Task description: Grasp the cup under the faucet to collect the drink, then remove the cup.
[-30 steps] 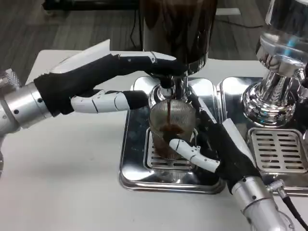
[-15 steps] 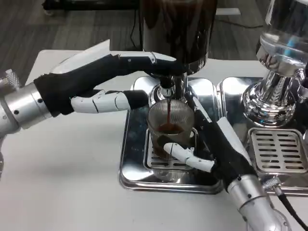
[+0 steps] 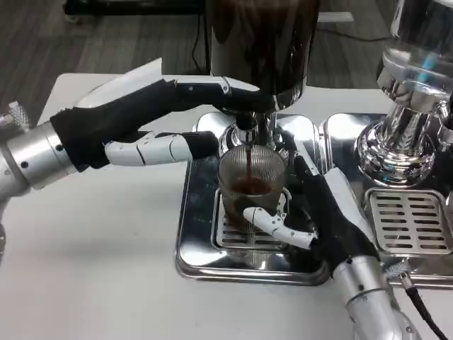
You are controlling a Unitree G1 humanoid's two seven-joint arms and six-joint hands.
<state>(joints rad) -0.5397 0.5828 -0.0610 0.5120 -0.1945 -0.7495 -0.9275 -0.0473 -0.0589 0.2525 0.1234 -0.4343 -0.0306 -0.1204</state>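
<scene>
White counter (image 3: pixel 106 269) carries the tray (image 3: pixel 198 255). Filling underway: right hand (image 3: pixel 318 212) is about to grip the cup (image 3: pixel 248 188) under the faucet (image 3: pixel 244 127), left hand (image 3: pixel 152 124) presses the lever. Next, release, then withdraw level.

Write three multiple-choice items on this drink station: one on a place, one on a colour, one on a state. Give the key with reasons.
1. Where does the cup stand?
A. on the white table
B. under the faucet, on the metal tray
C. on the right-hand grate

2. What colour is the drink?
A. dark brown
B. clear
C. green

3. What is the right hand doing?
A. lying flat on the table
B. pressing the faucet
C. getting ready to wrap the cup

Key: 1 B, the cup sits on the tray below the spout. 2 A, a dark brown stream runs into the cup. 3 C, its fingers are still spread beside the cup's lower side.
</scene>
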